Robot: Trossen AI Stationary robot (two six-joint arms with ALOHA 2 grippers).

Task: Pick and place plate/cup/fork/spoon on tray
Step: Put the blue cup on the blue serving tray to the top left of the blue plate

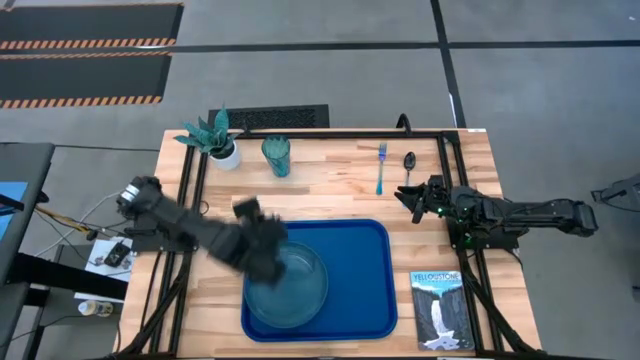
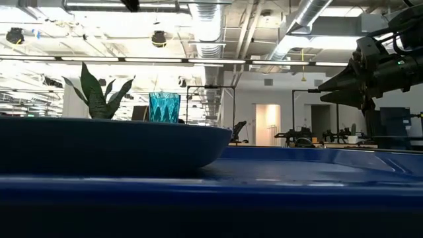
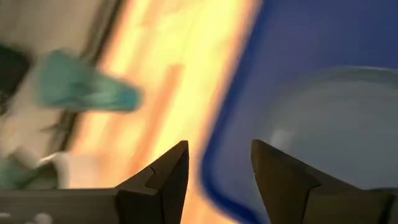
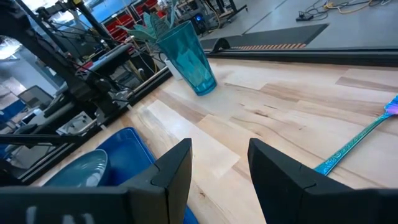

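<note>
The teal-blue plate [image 1: 288, 288] lies flat on the left part of the blue tray [image 1: 350, 250]; it also shows in the low view [image 2: 112, 145]. The teal cup [image 1: 277, 156] stands upright on the wood beyond the tray. The light-blue fork [image 1: 381, 168] and the dark-bowled spoon [image 1: 409, 163] lie side by side at the far right. My left gripper [image 1: 250, 215] is open and empty over the tray's far left corner [image 3: 230, 155]. My right gripper [image 1: 410, 195] is open and empty, above the table just near of the fork and spoon.
A white pot with a teal plant [image 1: 220, 140] stands left of the cup. A Yellowstone book [image 1: 437, 308] lies right of the tray near the front edge. Black frame rails [image 1: 195, 190] run along the table's left and right sides.
</note>
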